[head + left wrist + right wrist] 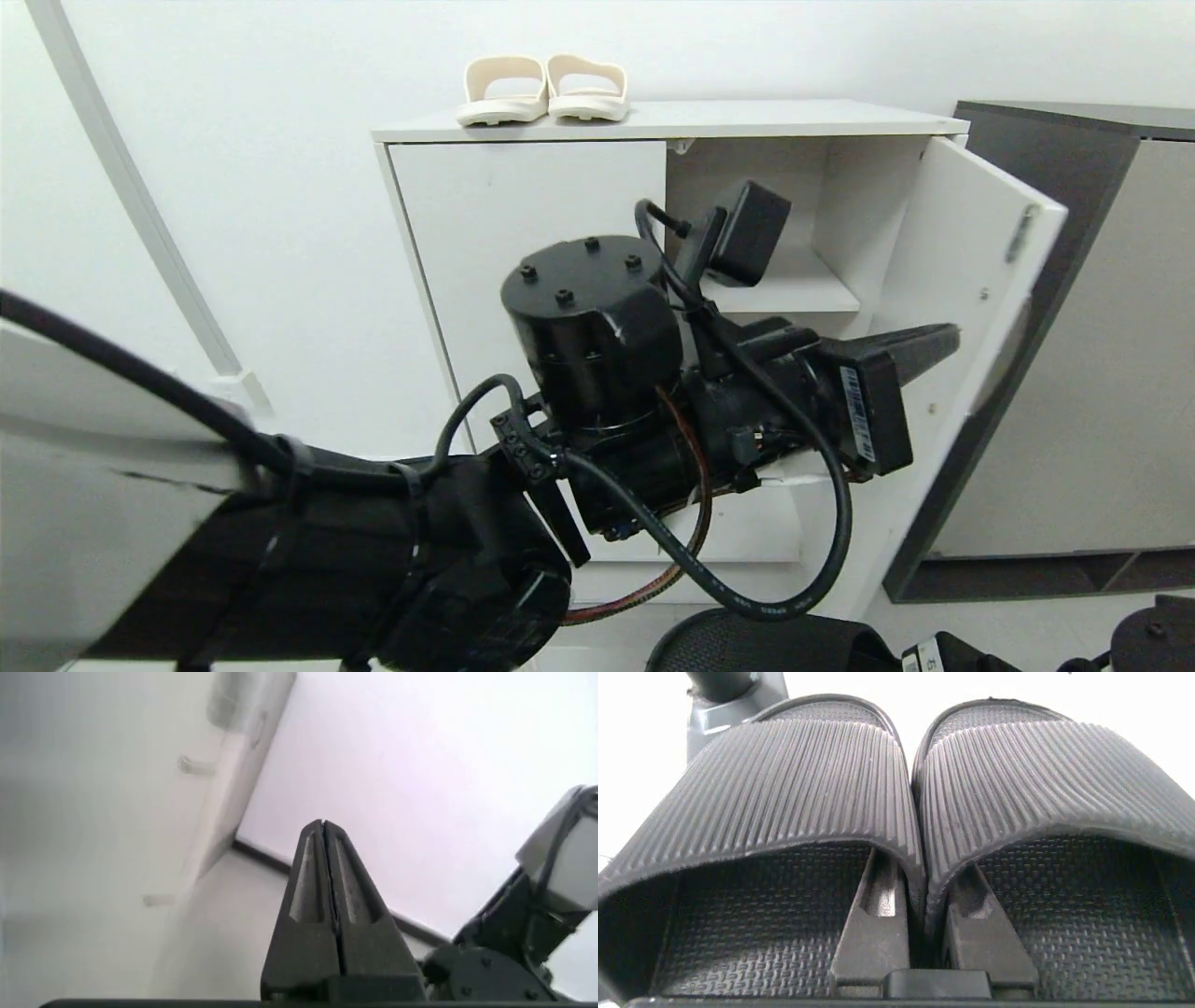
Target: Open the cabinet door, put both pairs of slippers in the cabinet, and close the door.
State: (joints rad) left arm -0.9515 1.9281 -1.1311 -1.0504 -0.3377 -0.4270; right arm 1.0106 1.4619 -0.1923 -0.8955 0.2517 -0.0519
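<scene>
Door open, one pair in hand, nothing shelved yet.

The cabinet (794, 117) has its right door (971, 280) swung wide, so the opening step looks done. The left end effector (943, 341), fingers together and empty, sits just beside the door's inner face. The right end effector (923, 873) is clamped on the touching inner walls of the dark slippers (813, 775), one finger inside each. The cream slippers (543, 89) lie on the cabinet top. The shelf (794, 289) is bare, so both pairs remain to be placed and the door closed.
</scene>
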